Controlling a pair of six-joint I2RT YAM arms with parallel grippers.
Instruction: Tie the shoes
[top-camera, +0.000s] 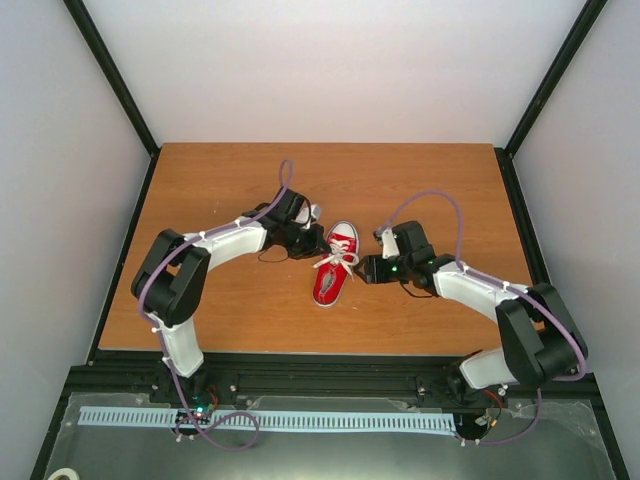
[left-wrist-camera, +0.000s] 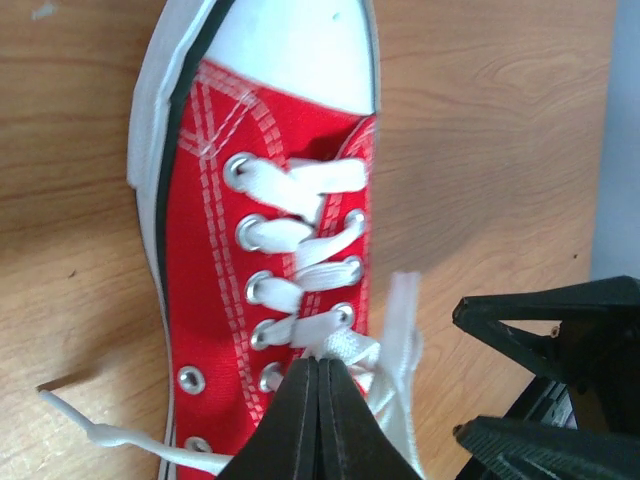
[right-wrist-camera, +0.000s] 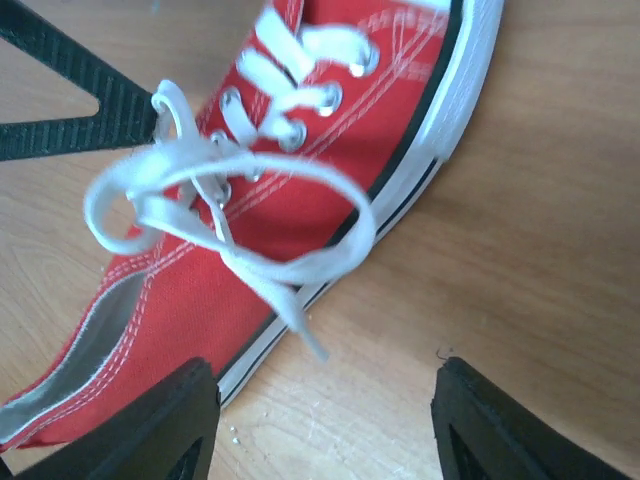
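The small red sneaker (top-camera: 334, 266) lies on the wooden table between my two grippers, white toe cap pointing away from the arms. My left gripper (top-camera: 318, 243) is at the shoe's left side; in the left wrist view its jaws (left-wrist-camera: 322, 366) are shut together on the white lace (left-wrist-camera: 352, 347) over the upper eyelets. A loose lace end (left-wrist-camera: 100, 435) trails left onto the table. My right gripper (top-camera: 363, 268) is at the shoe's right side, open and empty (right-wrist-camera: 320, 405), just short of the sole. A loose lace loop (right-wrist-camera: 250, 190) arches over the shoe (right-wrist-camera: 300, 150).
The wooden table (top-camera: 230, 180) is edged by black frame posts and white walls. The right gripper's black fingers (left-wrist-camera: 560, 330) show at the right of the left wrist view. A left finger (right-wrist-camera: 80, 110) shows in the right wrist view.
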